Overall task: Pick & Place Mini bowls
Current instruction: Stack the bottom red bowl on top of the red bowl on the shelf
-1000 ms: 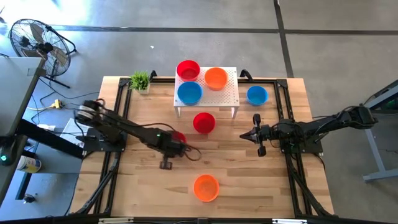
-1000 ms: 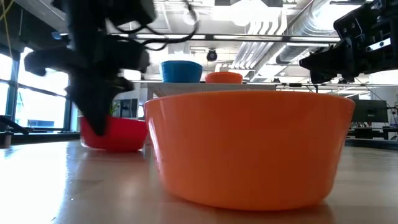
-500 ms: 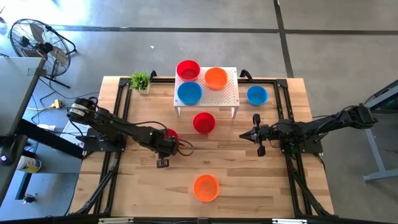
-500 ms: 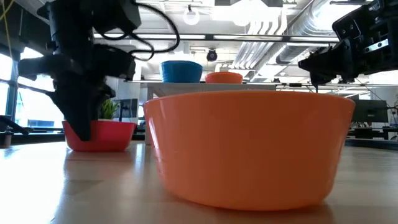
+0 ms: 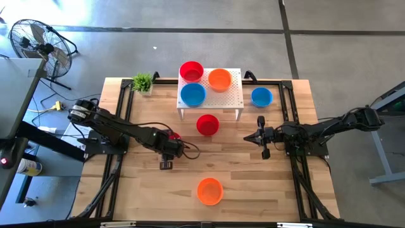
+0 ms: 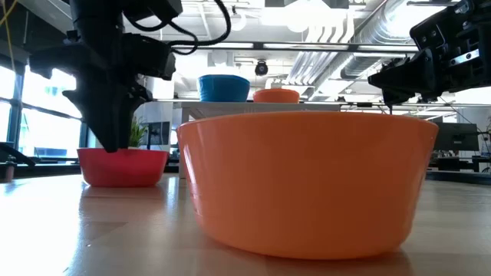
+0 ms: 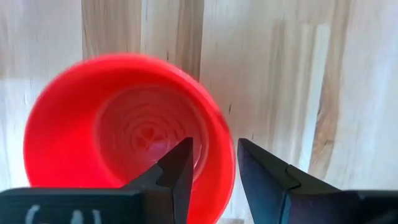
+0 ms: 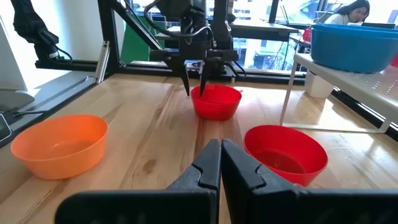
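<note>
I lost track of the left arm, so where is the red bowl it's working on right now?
In the high view, the red bowl sits on the table's left half under the left gripper, whose fingers straddle its rim, left of another red bowl.

Seven upright mini bowls: red (image 5: 191,71), orange (image 5: 219,80), blue (image 5: 192,95) upper centre; blue (image 5: 261,97) right; red (image 5: 207,125) centre; red (image 5: 174,137) left-centre; orange (image 5: 209,191) lower centre.

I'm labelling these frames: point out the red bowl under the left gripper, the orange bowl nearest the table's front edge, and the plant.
red bowl (image 7: 134,134), left wrist view, inner floor.
orange bowl (image 5: 209,190), high view, centre.
plant (image 5: 143,81), high view, leaves.
</note>
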{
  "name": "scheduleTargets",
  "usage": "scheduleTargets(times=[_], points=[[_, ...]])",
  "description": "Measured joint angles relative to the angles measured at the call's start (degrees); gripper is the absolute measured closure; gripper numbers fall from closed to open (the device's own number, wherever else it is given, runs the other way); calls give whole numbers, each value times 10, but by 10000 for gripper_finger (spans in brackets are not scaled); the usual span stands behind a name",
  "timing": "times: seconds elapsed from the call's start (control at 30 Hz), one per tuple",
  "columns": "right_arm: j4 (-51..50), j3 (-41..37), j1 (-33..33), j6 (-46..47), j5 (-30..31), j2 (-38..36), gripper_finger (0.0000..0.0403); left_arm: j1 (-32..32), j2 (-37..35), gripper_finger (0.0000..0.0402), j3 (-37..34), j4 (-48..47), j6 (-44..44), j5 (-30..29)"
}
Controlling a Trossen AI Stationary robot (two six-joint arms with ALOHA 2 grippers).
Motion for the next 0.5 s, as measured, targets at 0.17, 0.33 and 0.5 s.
scheduleTargets(times=[0.17, 0.33, 0.5], points=[[-5, 0, 0, -2, 4, 0, 401, 0, 17, 293, 0, 1, 0, -1], [-10, 0, 0, -5, 30, 0, 401, 0, 27, 327, 0, 6, 0, -2], [-12, 0, 0, -5, 30, 0, 402, 0, 28, 387, 0, -6, 14, -2]])
